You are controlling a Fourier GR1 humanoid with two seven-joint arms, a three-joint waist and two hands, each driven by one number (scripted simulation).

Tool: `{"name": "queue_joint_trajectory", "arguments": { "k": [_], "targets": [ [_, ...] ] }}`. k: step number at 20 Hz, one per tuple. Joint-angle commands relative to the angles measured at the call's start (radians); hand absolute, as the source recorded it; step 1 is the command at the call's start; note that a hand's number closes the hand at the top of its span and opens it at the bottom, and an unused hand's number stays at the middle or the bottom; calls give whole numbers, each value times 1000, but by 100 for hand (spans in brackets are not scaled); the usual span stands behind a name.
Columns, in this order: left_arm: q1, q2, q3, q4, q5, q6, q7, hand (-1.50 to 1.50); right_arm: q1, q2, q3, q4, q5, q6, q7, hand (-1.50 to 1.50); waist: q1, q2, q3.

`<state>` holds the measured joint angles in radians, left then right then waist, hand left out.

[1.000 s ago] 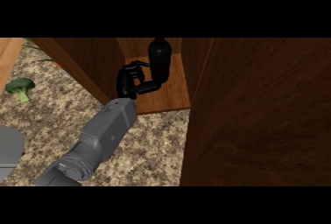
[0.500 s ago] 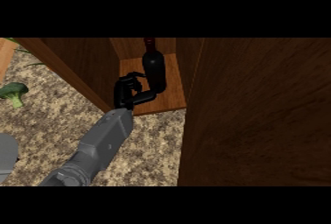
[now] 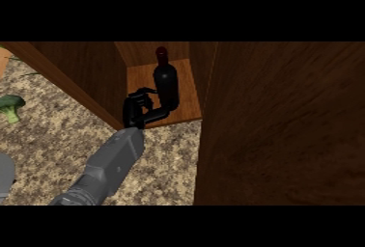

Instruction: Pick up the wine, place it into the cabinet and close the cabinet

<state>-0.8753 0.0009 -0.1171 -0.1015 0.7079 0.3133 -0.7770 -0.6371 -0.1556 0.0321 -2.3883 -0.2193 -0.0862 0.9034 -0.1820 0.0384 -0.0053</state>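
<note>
Fingers (image 3: 135,107) of left hand (image 3: 143,108) curled, thumb hooked at wine bottle (image 3: 166,82) base, bottle upright in cabinet (image 3: 187,103).

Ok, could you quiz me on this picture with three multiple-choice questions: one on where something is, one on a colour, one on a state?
1. Where is the wine bottle?
A. Lying on the counter
B. Inside the cabinet
C. On top of the cabinet

2. What colour is the broccoli on the counter?
A. Green
B. Purple
C. White

3. What state is the cabinet in?
A. Shut
B. Open
C. Tipped over

Answers:
1. B: the wine bottle stands on the wooden floor of the cabinet, with the left hand at its base.
2. A: the broccoli at the left, on the speckled counter, is green.
3. B: the inside shows, and the door is swung out at the right.
</note>
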Motion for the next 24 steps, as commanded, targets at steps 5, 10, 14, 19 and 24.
{"name": "queue_joint_trajectory", "arguments": {
  "k": [5,10,14,19,24],
  "targets": [
    [-7,-1,-41,-24,18,26,-1,150,16,-2,-5,-1,-29,18,-2,-150,1,2,0],
    [-75,-1,-55,-42,44,76,58,150,3,-1,-55,31,-46,17,-29,-150,3,1,2],
    [-87,-1,-68,-40,53,101,55,150,6,5,-33,7,-47,19,-24,-150,-4,5,1],
    [-128,-1,-74,-58,84,145,69,150,46,4,-40,21,-42,34,-42,-150,-3,7,2],
    [-206,-1,-79,-30,82,171,123,150,32,-5,-56,36,-36,34,-47,-150,24,6,3]
  ]
}}
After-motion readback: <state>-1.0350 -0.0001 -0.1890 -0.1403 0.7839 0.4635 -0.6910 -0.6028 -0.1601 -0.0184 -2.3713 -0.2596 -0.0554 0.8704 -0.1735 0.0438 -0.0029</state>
